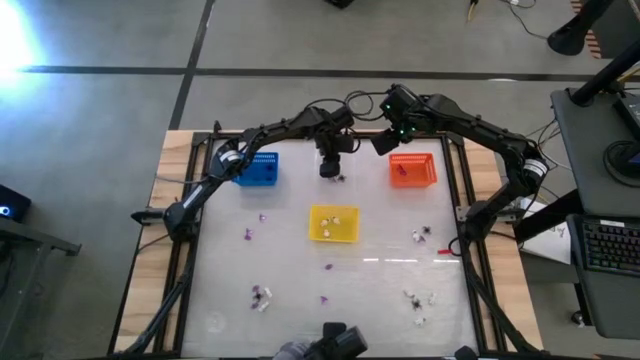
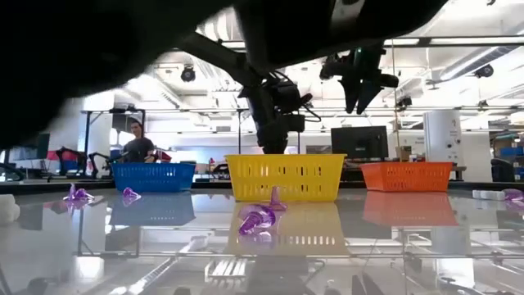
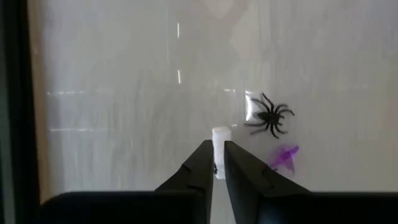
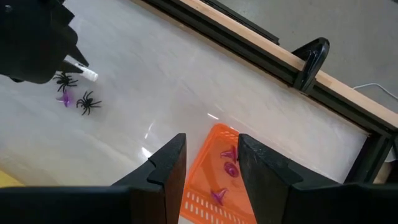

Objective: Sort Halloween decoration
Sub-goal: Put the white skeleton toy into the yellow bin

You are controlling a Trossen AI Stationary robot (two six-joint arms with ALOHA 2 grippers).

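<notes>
My left gripper [image 1: 331, 172] hangs between the blue basket [image 1: 260, 168] and the orange basket [image 1: 412, 170], behind the yellow basket [image 1: 333, 224]. It is shut on a small white trinket [image 3: 220, 138]. On the table under it lie a black spider [image 3: 270, 117] and a purple trinket [image 3: 283, 158]; the right wrist view shows a second spider [image 4: 88, 102]. My right gripper [image 4: 211, 155] is open and holds nothing, high over the orange basket [image 4: 214, 186], which holds purple trinkets [image 4: 230, 163]. My left gripper pinches the white trinket between its two fingertips [image 3: 205, 152], coming steeply from above. One end of the trinket [image 4: 89, 74] sticks out past the fingertips. Whether that end is clear of the table, I cannot tell.
More trinkets are scattered over the near half of the table: a white and black cluster at the near left [image 1: 262, 296], others at the right [image 1: 420, 235] and near right [image 1: 418, 298], purple ones [image 1: 248, 234] between. A black frame rail [image 4: 261, 46] edges the table.
</notes>
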